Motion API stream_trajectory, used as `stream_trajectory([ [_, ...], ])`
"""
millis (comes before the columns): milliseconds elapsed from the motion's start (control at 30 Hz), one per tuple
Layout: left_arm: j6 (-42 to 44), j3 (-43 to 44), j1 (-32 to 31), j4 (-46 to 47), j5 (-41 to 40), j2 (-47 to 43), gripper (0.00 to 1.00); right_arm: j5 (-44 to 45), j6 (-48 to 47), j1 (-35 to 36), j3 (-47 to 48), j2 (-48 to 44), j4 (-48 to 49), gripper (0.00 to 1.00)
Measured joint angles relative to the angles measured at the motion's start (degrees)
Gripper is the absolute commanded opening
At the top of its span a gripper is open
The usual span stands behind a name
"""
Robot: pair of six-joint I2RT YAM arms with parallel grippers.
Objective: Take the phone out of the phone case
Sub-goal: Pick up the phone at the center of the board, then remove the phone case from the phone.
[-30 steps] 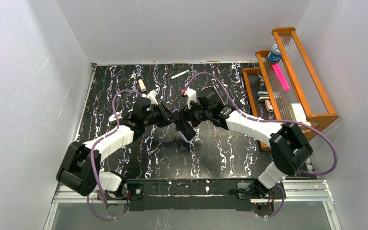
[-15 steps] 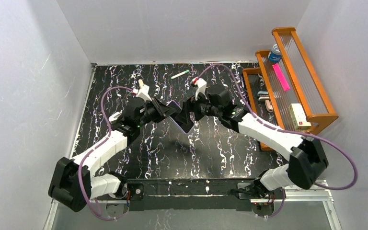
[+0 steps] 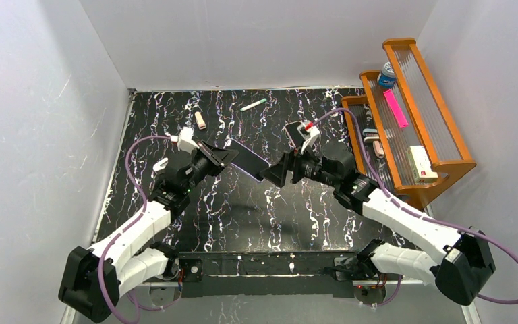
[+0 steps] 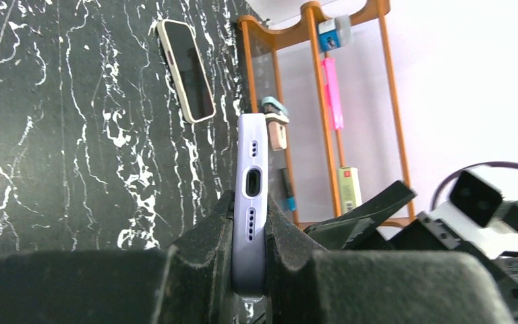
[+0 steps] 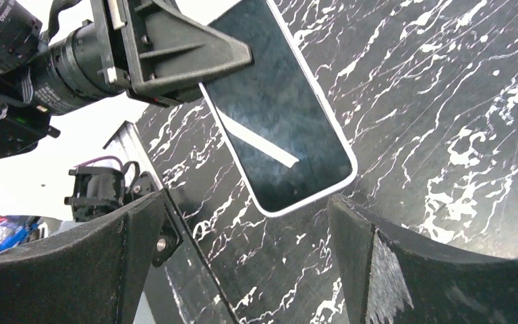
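Both arms have drawn apart since a second ago, leaving the phone (image 3: 246,160) aloft over the middle of the desk (image 3: 195,128). The left end effector (image 3: 222,156) alone clamps it. The right end effector (image 3: 275,174) hangs spread wide at the phone's 4 o'clock, touching nothing. To peel well, the right should probably pinch only the lavender rim (image 4: 249,155) at a free corner while the left holds firm. Only the left wrist shows the port edge squeezed between pads (image 4: 209,233), and a cream-rimmed handset (image 4: 187,71) lying at 11 o'clock. The right wrist and the top view show the dark screen.
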Motion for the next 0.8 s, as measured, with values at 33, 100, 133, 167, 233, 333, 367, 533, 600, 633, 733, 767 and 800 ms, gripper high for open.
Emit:
stream_trajectory([
  [33, -1.01, -0.85, 0.0, 0.98, -0.22, -0.52, 0.0, -0.42, 1.05, -0.13, -1.16, -0.68, 0.94, 0.99],
  [100, -3.19, -2.19, 0.0, 2.97, -0.35, -1.22, 0.0, -1.36, 3.13, -0.42, -3.32, -1.77, 2.25, 0.99],
  [133, -3.98, -2.4, 0.0, 3.74, -0.31, -1.29, 0.0, -1.81, 4.0, -0.57, -3.93, -1.92, 2.89, 0.99],
  [167, -4.61, -2.45, 0.0, 4.46, -0.26, -1.29, 0.0, -2.43, 5.16, -0.74, -4.44, -1.92, 3.74, 0.99],
  [233, -5.73, -2.45, 0.0, 6.1, -0.17, -1.38, 0.0, -3.72, 6.82, -1.22, -5.18, -1.92, 5.18, 0.99],
  [333, -7.69, -2.45, 0.0, 8.59, -0.07, -1.88, 0.0, -6.86, 10.23, -2.93, -6.64, -1.79, 9.42, 0.95],
  [367, -8.39, -2.43, 0.0, 9.31, -0.04, -2.05, 0.0, -8.02, 11.65, -3.72, -7.3, -1.66, 11.23, 0.92],
  [533, -11.54, -2.27, 0.0, 11.54, 0.42, -2.12, 0.0, -13.75, 18.12, -7.67, -10.69, 0.13, 20.9, 0.79],
  [600, -12.66, -2.03, 0.0, 11.87, 0.59, -1.97, 0.0, -15.45, 20.0, -8.63, -11.21, 1.18, 23.58, 0.74],
  [633, -13.16, -1.81, 0.0, 11.93, 0.63, -1.84, 0.0, -16.31, 20.59, -8.87, -11.21, 1.73, 24.87, 0.71],
  [733, -14.69, -1.49, 0.0, 12.52, 0.68, -1.38, 0.0, -18.45, 22.21, -9.09, -11.21, 3.1, 29.03, 0.62],
  [767, -15.23, -1.49, 0.0, 12.7, 0.68, -1.33, 0.0, -19.12, 22.69, -9.14, -11.19, 3.58, 30.21, 0.6],
  [800, -15.98, -1.49, 0.0, 12.83, 0.63, -1.31, 0.0, -19.69, 23.1, -9.2, -11.19, 4.09, 31.3, 0.58],
])
